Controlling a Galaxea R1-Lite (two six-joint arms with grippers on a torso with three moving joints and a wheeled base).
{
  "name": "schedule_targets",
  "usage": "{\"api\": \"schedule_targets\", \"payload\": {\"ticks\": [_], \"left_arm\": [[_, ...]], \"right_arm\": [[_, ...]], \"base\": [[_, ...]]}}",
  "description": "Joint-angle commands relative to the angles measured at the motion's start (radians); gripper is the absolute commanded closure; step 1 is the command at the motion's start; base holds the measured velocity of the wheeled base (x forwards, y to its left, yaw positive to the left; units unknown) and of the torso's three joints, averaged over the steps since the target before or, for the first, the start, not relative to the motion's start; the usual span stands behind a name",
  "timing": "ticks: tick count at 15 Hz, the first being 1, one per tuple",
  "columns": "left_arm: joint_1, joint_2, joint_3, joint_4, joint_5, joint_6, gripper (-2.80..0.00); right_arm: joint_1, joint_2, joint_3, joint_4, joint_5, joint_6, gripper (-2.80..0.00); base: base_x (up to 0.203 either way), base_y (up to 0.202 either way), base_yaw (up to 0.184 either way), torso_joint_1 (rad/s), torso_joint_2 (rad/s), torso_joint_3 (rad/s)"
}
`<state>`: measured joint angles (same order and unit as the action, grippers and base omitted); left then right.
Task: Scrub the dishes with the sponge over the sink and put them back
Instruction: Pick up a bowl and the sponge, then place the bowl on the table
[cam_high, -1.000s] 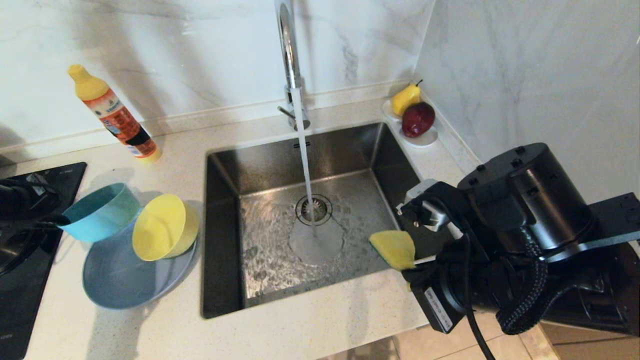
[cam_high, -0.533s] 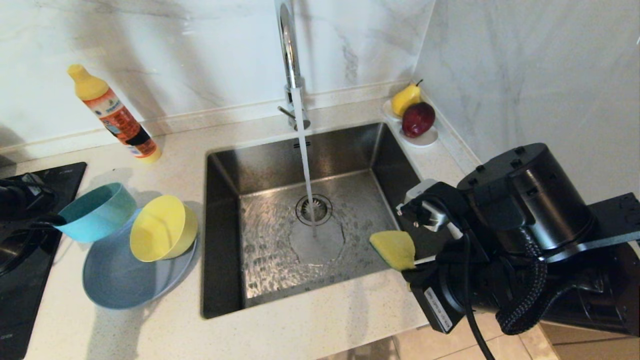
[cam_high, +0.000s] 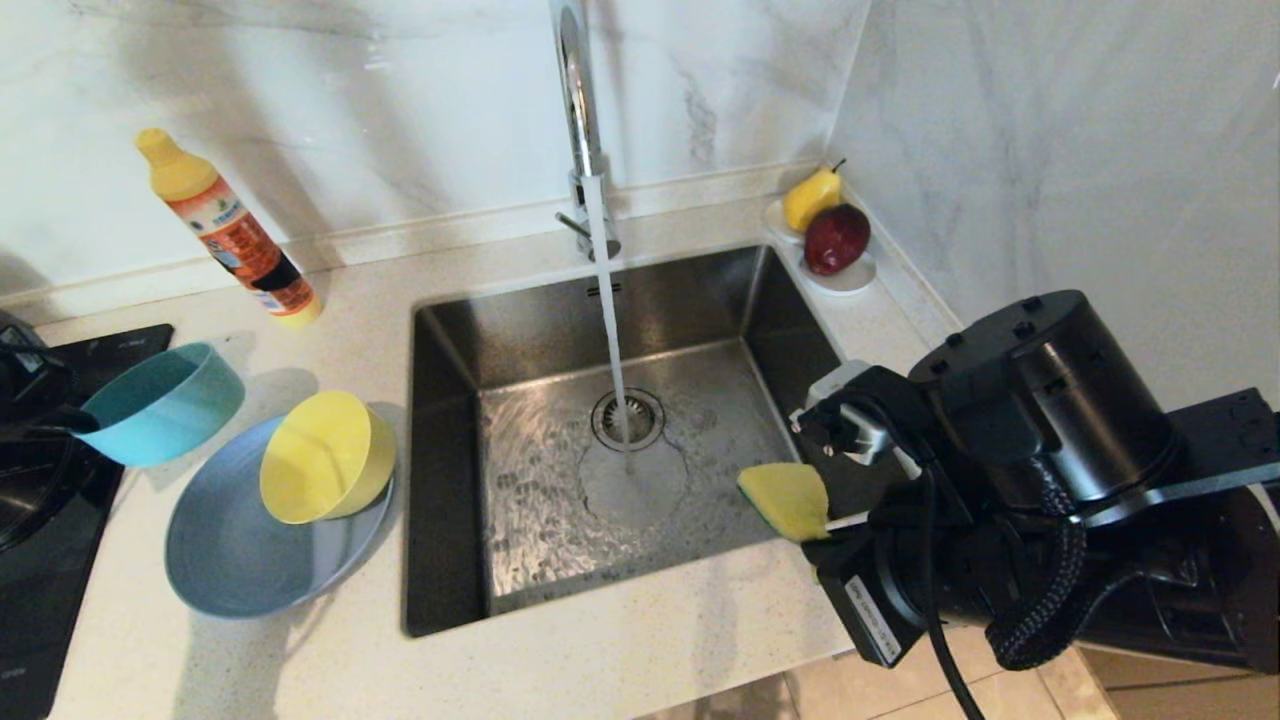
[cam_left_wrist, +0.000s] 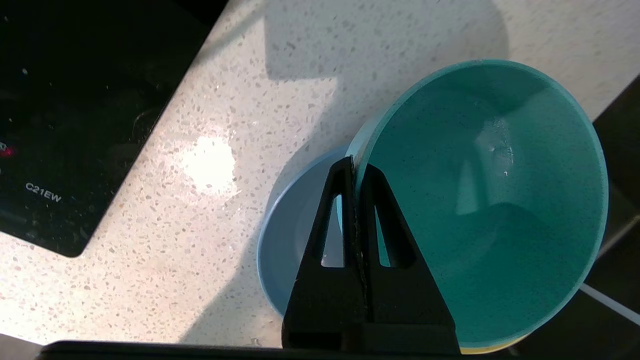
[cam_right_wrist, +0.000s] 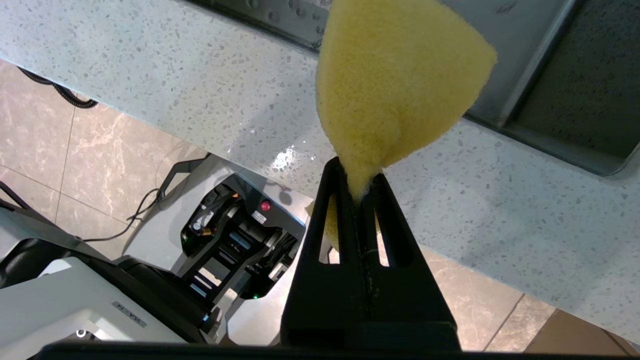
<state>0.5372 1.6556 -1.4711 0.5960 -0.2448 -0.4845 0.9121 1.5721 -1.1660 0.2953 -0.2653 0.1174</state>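
Pinching the rim of the small teal-blue bowl (cam_left_wrist: 490, 200), the left gripper (cam_left_wrist: 354, 167) holds it tilted in the air, just clear of the wide grey-blue round plate (cam_high: 230, 560); the yellow-green bowl (cam_high: 325, 455) rests on that plate, beyond the gripped bowl toward the brushed stainless steel sink (cam_high: 460, 340). The right gripper (cam_right_wrist: 356, 192) is clamped on the soft yellow sponge (cam_right_wrist: 395, 85), which juts out from its tips over the sink's near right edge. Water runs from the chrome tap (cam_high: 578, 110).
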Motion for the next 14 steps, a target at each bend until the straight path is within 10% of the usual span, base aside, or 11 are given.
{"api": "schedule_targets", "payload": {"ticks": [1, 9, 14], "left_arm": [[0.016, -0.025, -0.001, -0.003, -0.01, -0.002, 0.0], [-0.003, -0.273, -0.039, -0.059, -0.242, 0.07, 0.0], [-0.014, -0.303, -0.019, -0.049, -0.209, 0.125, 0.0]], "right_arm": [[0.001, -0.007, -0.001, 0.003, -0.002, 0.001, 0.0], [-0.001, -0.042, 0.001, 0.003, -0.003, 0.001, 0.0], [-0.013, -0.058, 0.017, 0.005, -0.002, 0.001, 0.0]], "base": [[0.0, 0.0, 0.0, 0.0, 0.0, 0.0], [0.0, 0.0, 0.0, 0.0, 0.0, 0.0], [0.0, 0.0, 0.0, 0.0, 0.0, 0.0]]}}
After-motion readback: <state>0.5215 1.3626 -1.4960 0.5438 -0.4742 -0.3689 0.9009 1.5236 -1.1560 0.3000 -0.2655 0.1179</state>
